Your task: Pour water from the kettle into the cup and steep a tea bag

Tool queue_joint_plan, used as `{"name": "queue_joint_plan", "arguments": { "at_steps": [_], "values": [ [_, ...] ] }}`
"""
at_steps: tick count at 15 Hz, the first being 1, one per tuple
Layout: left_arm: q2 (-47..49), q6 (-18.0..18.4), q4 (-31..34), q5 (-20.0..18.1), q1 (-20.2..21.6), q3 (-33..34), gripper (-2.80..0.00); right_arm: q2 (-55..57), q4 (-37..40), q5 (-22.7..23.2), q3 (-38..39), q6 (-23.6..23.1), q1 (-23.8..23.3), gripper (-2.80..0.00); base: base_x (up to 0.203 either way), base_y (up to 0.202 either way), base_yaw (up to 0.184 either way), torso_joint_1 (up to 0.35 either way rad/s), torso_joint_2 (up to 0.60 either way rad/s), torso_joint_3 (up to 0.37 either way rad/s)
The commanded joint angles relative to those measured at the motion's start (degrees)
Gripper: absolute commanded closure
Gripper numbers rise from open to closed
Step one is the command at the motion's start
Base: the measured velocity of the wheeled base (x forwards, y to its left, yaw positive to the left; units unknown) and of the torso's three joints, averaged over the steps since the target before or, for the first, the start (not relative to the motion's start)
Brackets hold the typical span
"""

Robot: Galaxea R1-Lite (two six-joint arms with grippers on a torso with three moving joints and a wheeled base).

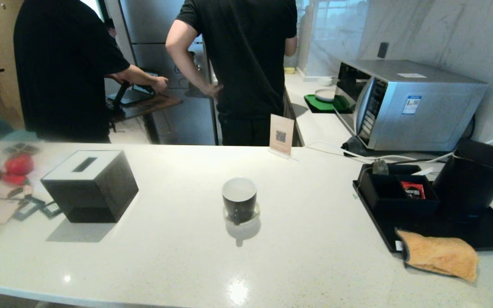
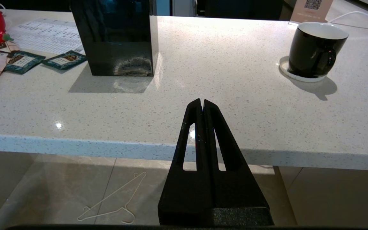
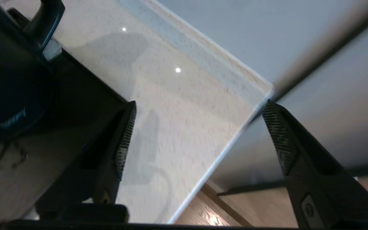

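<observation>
Only partly visible, kettle (image 3: 8, 80) sits beside the right claw (image 3: 196, 111), spread wide; left claw (image 2: 202, 103) together.

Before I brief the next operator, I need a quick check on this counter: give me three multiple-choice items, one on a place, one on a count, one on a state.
1. Where does the kettle stand?
A. on the black tray
B. on the microwave
C. beside the tissue box

2. How many people stand behind the counter?
A. one
B. two
C. three

3. How are the right gripper fingers?
A. shut on the cup
B. shut on nothing
C. spread wide, holding nothing

Answers: 1 A, its base sits on the tray at the robot's right. 2 B, two figures in black shirts. 3 C, the right wrist view shows only counter between the fingers.
</observation>
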Motion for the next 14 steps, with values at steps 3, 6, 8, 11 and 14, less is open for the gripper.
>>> {"name": "queue_joint_plan", "arguments": {
  "at_steps": [3,6,8,11,14],
  "values": [
    [0.06,-0.11,0.00,-0.02,0.00,0.00,0.00,7.40,-5.77,10.32,-2.21,-0.47,-1.68,-2.80,0.000,0.000,0.000,0.000,0.00,0.000],
    [0.06,-0.02,0.00,-0.02,0.00,0.00,0.00,9.54,-9.30,20.05,-2.24,-4.47,-4.07,-2.80,0.000,0.000,0.000,0.000,0.00,0.000],
    [0.06,-0.03,0.00,-0.02,0.00,0.00,0.00,12.37,-13.27,24.45,-2.24,-5.89,-5.69,-2.80,0.000,0.000,0.000,0.000,0.00,0.000],
    [0.06,-0.02,0.00,-0.02,0.00,0.00,0.00,15.76,-17.87,33.74,-2.33,-8.13,-8.28,-2.80,0.000,0.000,0.000,0.000,0.00,0.000],
    [0.06,-0.02,0.00,-0.02,0.00,0.00,0.00,18.16,-20.85,40.10,-2.32,-10.20,-9.38,-2.80,0.000,0.000,0.000,0.000,0.00,0.000]
  ]
}}
